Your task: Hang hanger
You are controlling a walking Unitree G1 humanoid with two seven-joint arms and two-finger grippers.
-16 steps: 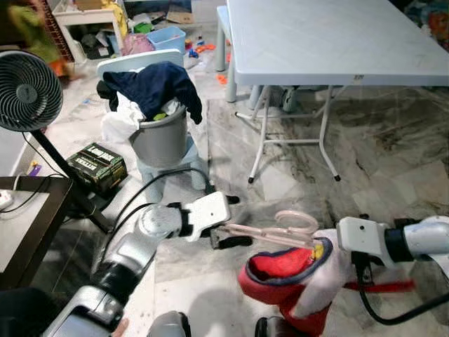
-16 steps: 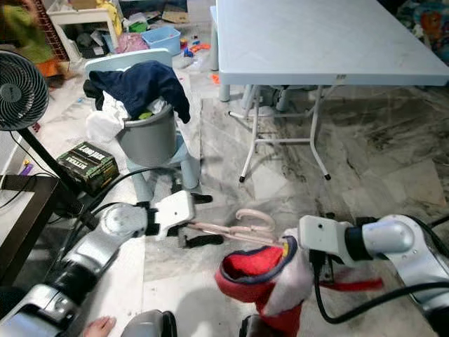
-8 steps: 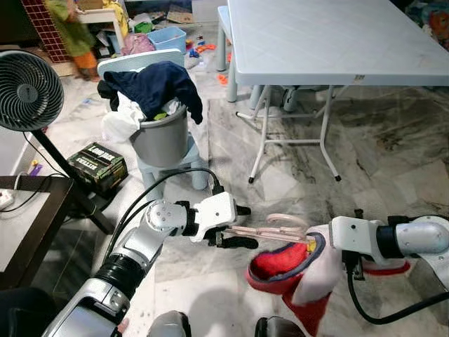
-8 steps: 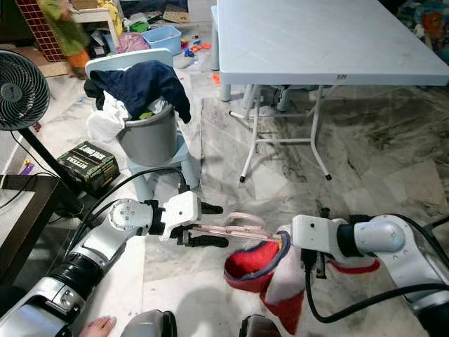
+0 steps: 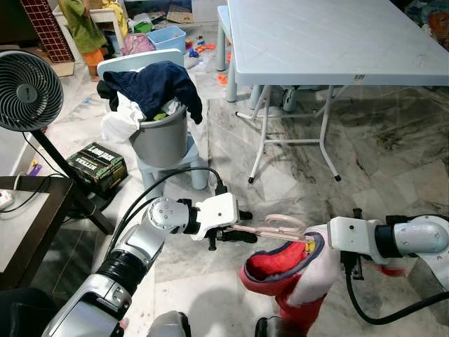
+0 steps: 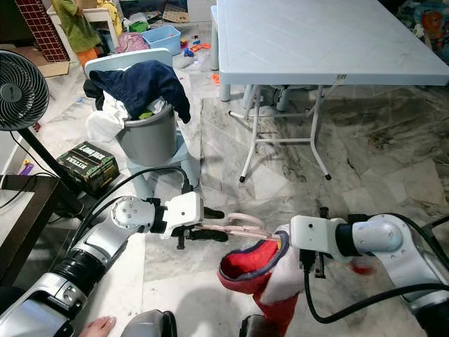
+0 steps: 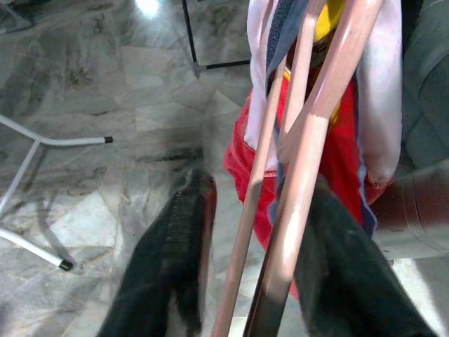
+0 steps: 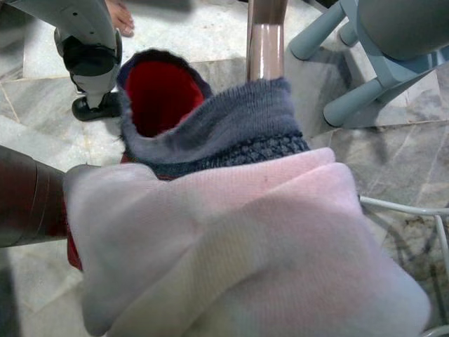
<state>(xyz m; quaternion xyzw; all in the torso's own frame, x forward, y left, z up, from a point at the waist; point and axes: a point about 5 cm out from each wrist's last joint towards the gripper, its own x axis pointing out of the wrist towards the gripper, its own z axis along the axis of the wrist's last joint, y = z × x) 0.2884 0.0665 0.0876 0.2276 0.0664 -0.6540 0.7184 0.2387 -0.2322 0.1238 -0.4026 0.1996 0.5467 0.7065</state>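
Note:
A pink hanger point(image 5: 270, 228) is held level above the floor, its near end between the black fingers point(image 7: 175, 260) of my left gripper point(image 5: 235, 235), which is partly open around it. The hanger's far end runs into the collar of a red and white garment point(image 5: 291, 270). The garment hangs from my right gripper point(image 5: 319, 242), whose fingers are buried under the white cloth. In the right wrist view the garment point(image 8: 231, 232) lies bunched in front, with the hanger's bar point(image 8: 265, 42) entering the grey collar.
A pale folding table point(image 5: 330, 42) stands ahead on the right. A grey bucket point(image 5: 160, 137) heaped with clothes sits on a stool ahead on the left. A fan point(image 5: 28, 91), a dark side table point(image 5: 28, 225) and a box point(image 5: 98, 165) crowd the left. A person point(image 5: 81, 28) stands far back.
My left gripper's fingers have drawn closer together on the hanger. The garment hangs nearly where it did, and its collar sits about as far along the hanger as before. The person at the back has walked right.

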